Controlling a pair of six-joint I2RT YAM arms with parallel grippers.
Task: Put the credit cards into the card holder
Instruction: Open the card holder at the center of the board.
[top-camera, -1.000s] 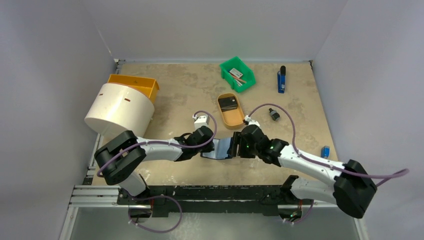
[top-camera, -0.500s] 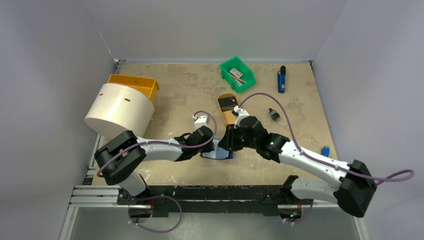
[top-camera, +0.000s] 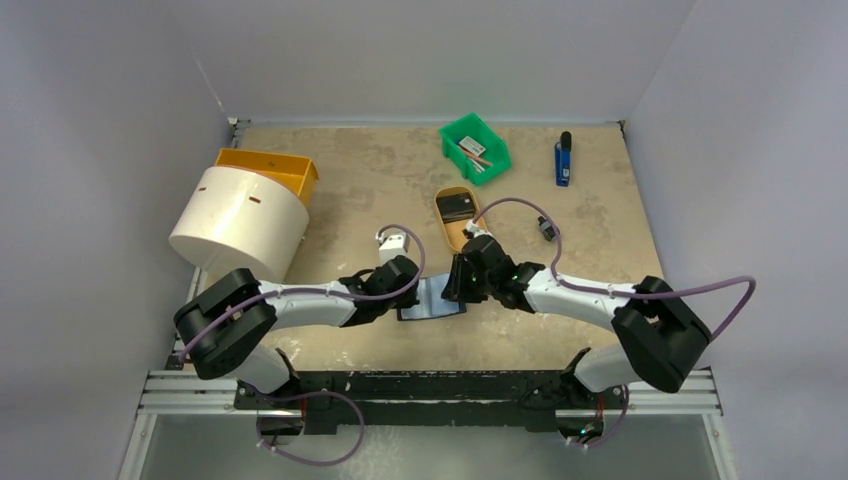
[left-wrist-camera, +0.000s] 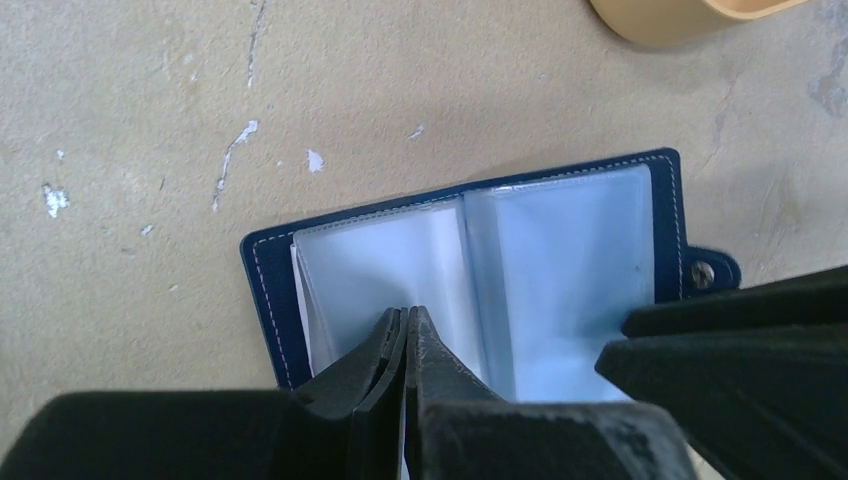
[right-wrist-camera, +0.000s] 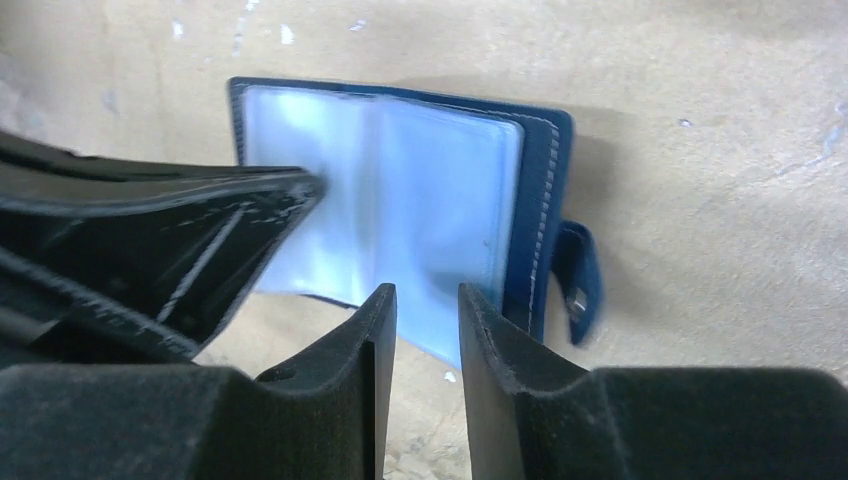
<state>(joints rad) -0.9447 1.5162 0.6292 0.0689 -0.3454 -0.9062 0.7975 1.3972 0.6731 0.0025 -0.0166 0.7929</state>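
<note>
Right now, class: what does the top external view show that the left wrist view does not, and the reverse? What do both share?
Only the top view: the green bin, white drum and orange bin. Only the left wrist view: the snap and the left fingers pressed together. Both: the open card holder and tan tray.

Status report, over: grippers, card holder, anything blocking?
Left gripper shut on a sleeve of the card holder. Right gripper slightly open, empty, above it. Holder lies open, flat. Nothing blocking.
</note>
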